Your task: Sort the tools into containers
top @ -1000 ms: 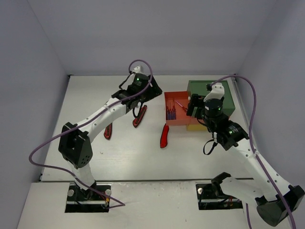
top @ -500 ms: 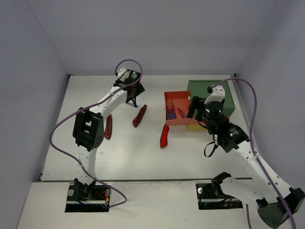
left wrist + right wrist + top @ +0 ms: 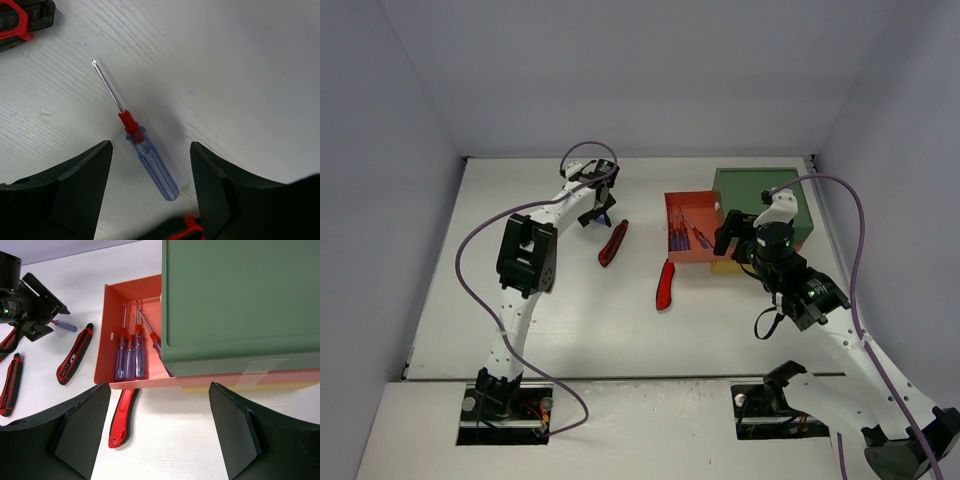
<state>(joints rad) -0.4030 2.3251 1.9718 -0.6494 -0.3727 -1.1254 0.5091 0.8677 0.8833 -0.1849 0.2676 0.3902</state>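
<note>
My left gripper [image 3: 150, 146] hangs low over the far left of the table [image 3: 240, 60], jaws apart and nothing in them. A lone screwdriver [image 3: 149, 161] lies flat on the table in the gap between the two fingers [image 3: 75, 185], and as far as I can see neither finger touches it. It has a clear blue handle, a red collar and a bare metal shaft that points away from the wrist. Just beside it, on the side nearer the arm bases, a black-and-red knife [image 3: 612, 243] lies on the table. A red knife [image 3: 665, 284] lies further right, close to the front corner of the red drawer [image 3: 105, 335]. That drawer is pulled out to the left from under the green top [image 3: 240, 300], with the yellow layer [image 3: 240, 388] showing beneath. Four screwdrivers [image 3: 131, 357] lie side by side in the drawer, blue handles toward me and shafts toward the back wall. The rightmost one is partly hidden under the green top. My right gripper [image 3: 160, 390] hovers in front of the unit, jaws wide apart and holding nothing, clear of both the drawer and the red knife.
</note>
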